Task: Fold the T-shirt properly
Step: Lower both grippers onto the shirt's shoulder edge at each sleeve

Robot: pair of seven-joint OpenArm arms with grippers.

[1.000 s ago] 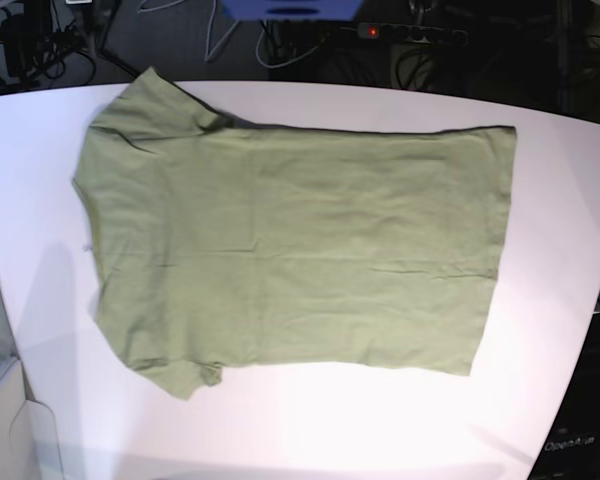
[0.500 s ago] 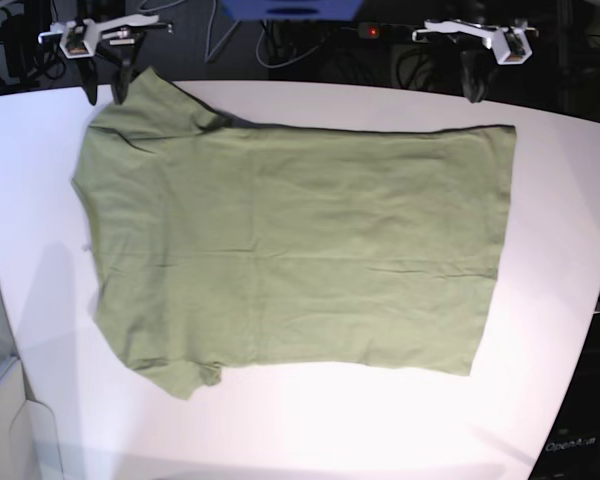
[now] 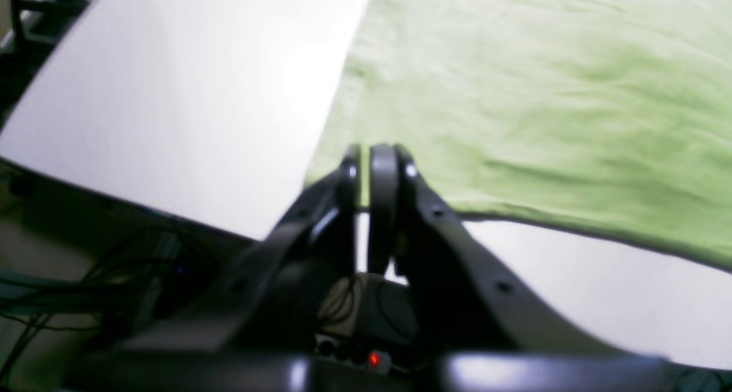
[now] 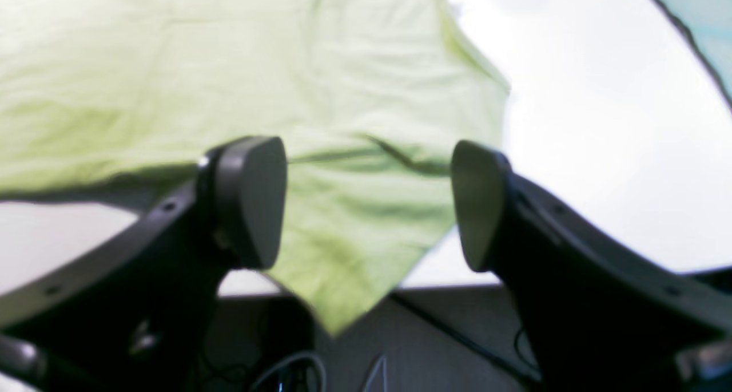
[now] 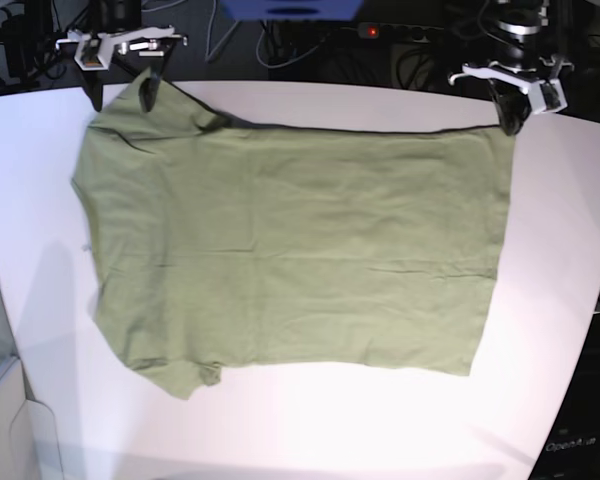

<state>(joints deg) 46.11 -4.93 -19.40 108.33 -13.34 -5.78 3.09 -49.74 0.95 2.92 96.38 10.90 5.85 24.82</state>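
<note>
The sage green T-shirt lies spread flat on the white table, neck to the left and hem to the right in the base view. My right gripper hovers open at the far left sleeve. In the right wrist view the sleeve's tip lies between and below the wide-apart fingers of that gripper. My left gripper hangs shut at the hem's far corner. In the left wrist view its closed tips sit just over the shirt's corner, with no cloth visibly pinched.
Beyond the table's far edge lie dark cables and a power strip with a red light. A blue object sits at the top centre. The table's curved edge runs close by on the right.
Both arms have come in from the far side. The right gripper has opened wide over the sleeve; the left, still shut, has moved to the hem's far corner.
</note>
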